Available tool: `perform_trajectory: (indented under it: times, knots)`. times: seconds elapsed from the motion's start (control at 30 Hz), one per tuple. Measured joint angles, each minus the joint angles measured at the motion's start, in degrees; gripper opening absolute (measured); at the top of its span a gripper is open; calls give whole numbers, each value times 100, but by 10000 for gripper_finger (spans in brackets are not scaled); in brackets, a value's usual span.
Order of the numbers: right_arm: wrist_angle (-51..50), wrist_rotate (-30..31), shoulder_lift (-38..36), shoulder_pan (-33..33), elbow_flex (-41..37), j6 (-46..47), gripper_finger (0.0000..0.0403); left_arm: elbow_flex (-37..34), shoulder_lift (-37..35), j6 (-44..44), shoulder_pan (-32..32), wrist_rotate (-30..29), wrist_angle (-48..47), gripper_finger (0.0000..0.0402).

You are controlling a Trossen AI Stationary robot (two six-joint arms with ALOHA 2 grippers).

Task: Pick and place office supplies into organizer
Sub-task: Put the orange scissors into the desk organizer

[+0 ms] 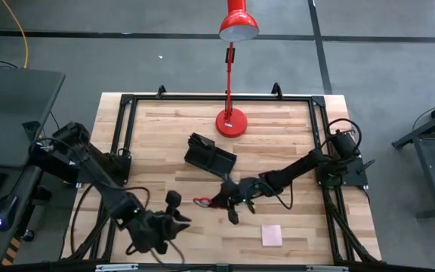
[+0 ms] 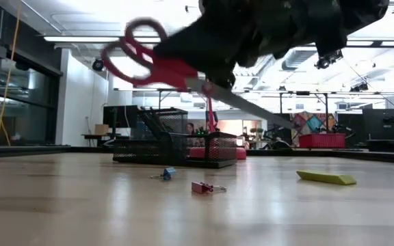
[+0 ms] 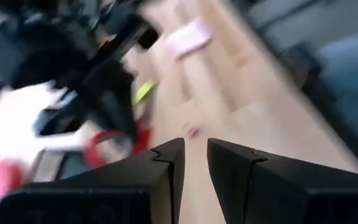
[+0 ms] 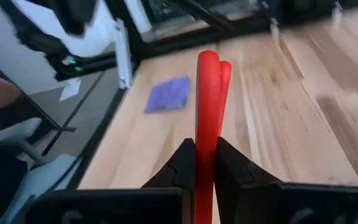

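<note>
High view: right gripper (image 1: 231, 202), fingers clamped on the red-handled scissors (image 1: 206, 201) lifted just near of the organizer (image 1: 210, 157), should probably carry them blades-down over a compartment; left gripper (image 1: 174, 219) moves, fingers slightly apart.

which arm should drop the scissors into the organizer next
Right. The right gripper already clamps the scissors, lifted off the table beside the organizer. The left gripper moves empty at the near edge.
</note>
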Motion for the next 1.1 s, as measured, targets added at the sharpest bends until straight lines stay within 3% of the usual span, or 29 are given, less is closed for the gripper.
perform_trajectory:
  times: [0.1,0.3,0.47,0.6,0.8,0.97,1.1]
  knots:
    - [180,-54,-17,-49,0,-242,11,-827,-365,97,-97,302,1214,62]
    - [480,178,-343,-126,8,-1050,11,-2693,-956,361,-81,1380,4611,62]
    - [797,282,-629,-371,13,-1905,11,-3997,-1190,373,53,1839,6989,63]
    - [1334,-274,-677,-824,13,-2334,11,-4765,-1283,370,229,2644,8620,63]
    - [2018,-1377,-667,-1811,11,-2305,11,-5555,-1402,212,762,2759,9193,63]
    - [2280,-2198,-616,-2419,99,-2259,11,-5640,-1405,485,1076,3048,9203,63]
    - [2165,-2261,-601,-2806,173,-2338,11,-5637,-1405,612,1380,3273,9162,63]
